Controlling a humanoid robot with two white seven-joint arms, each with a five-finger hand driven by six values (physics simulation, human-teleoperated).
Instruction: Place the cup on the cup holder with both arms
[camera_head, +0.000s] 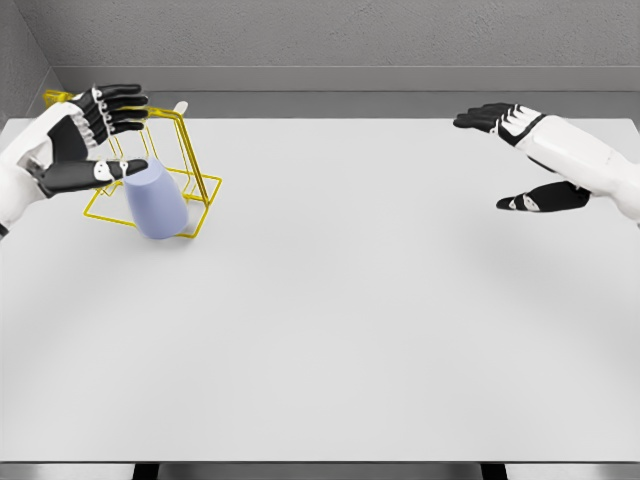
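The lilac cup is sitting tilted on the base of the yellow wire cup holder, leaning against its frame. The left hand is hovering just beside the holder with fingers spread apart and holding nothing — I judge it is letting the cup rest there. The right hand is waiting well apart from the holder, fingers also open.

We've only got one view: head camera, mounted above the near edge of the bench, looking forward and down across it to the grey back wall. Mid-range, full bench width in shot. Left robot hand enters at upper left, right robot hand at upper right. No second view to overlap with.
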